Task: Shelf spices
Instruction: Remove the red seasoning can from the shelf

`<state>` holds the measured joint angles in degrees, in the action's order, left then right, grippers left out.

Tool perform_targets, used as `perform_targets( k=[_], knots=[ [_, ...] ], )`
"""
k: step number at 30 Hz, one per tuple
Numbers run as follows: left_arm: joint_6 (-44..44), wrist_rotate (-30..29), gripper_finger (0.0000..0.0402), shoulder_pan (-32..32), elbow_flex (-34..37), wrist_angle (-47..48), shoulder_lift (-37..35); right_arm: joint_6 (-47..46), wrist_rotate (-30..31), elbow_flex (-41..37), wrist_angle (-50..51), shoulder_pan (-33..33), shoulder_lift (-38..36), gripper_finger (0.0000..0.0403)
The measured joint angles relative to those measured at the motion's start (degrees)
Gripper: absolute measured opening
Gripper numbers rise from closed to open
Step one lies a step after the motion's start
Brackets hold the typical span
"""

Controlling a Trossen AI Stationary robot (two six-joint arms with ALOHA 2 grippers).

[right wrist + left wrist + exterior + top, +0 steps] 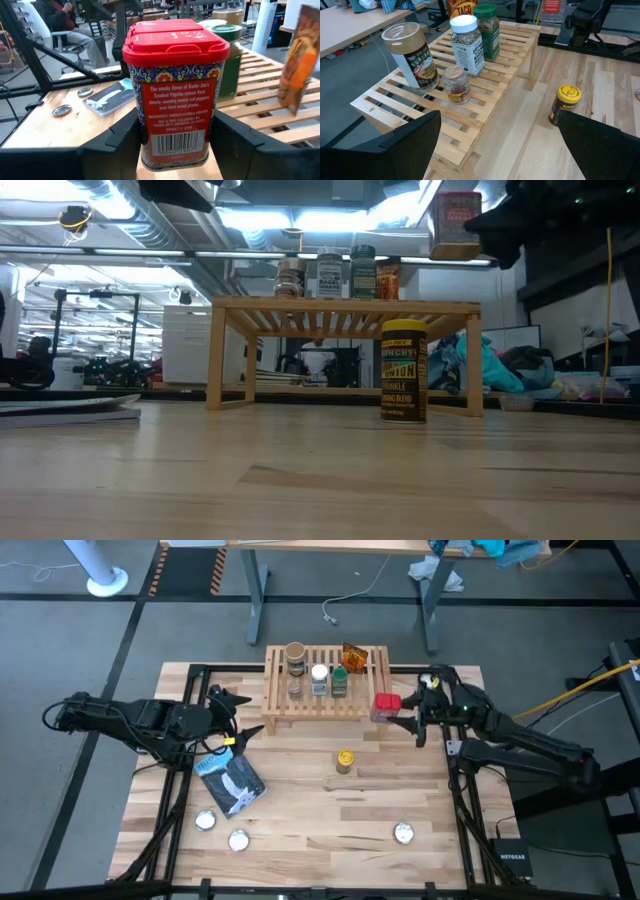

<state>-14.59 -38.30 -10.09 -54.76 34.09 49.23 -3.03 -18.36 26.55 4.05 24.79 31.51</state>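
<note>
Red tin point(175, 90): I am carrying it in my right tool point(408, 716), fingers half closed on its sides, lifted just off the shelf's point(325, 705) right end. Four jars and the orange packet point(354, 657) are standing on the slats; yellow-lid jar point(345, 761) is waiting on the worktop point(320, 830). Left tool point(232, 712): fully open, empty, hovering beside the shelf's left end. Next: swinging the tin over a free slat and lowering it upright.

Blue-and-white pouch point(231, 780) lies flat on the wooden surface point(320, 815), three silver discs point(238, 839) scattered near the front edge, one off alone.
</note>
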Motion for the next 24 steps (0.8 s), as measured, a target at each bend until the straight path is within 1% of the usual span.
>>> perform_targets(
  k=[6, 11, 17, 20, 24],
  knots=[
    [0.0, 0.0, 0.0393, 0.0, 0.0, 0.0, 0.0, -2.1, 12.6, 0.0, 2.2, -12.4, -0.3, 0.0205],
    [0.0, 0.0, 0.0393, 0.0, 0.0, 0.0, 0.0, -3.2, 24.3, 0.0, 3.2, -22.6, -0.3, 0.0205],
    [0.0, 0.0, 0.0393, 0.0, 0.0, 0.0, 0.0, -5.7, 37.8, 0.0, 6.6, -32.7, -0.3, 0.0205],
    [0.0, 0.0, 0.0393, 0.0, 0.0, 0.0, 0.0, -5.9, 42.1, 0.0, 7.5, -36.2, -0.3, 0.0205],
    [0.0, 0.0, 0.0393, 0.0, 0.0, 0.0, 0.0, -6.2, 44.8, -0.3, 7.8, -38.6, -0.3, 0.0205]
  ],
)
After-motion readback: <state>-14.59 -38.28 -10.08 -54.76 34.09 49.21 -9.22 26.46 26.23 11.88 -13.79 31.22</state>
